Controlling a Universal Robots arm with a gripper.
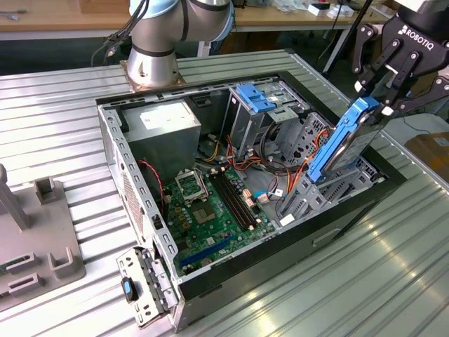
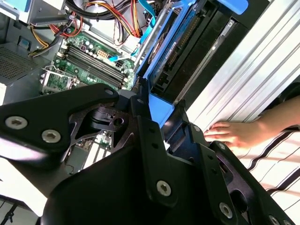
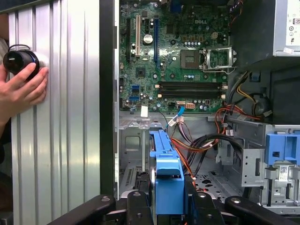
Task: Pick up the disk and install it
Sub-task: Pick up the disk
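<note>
The disk, dark grey with bright blue rails and a blue end tab, stands steeply tilted at the open computer case's side on the exterior view's right. Its lower end sits in the grey drive bay. My gripper is shut on the disk's upper blue end. In the first wrist view the disk runs away from my gripper, with a black finger on either side of the blue tab. The second wrist view shows the disk reaching from the gripper down into the case.
Inside the case lie a green motherboard, a power supply, coloured cables and an upright metal cage topped by a blue latch. A person's hand rests on the ribbed table beside a black knob. A grey fixture sits at the exterior view's left.
</note>
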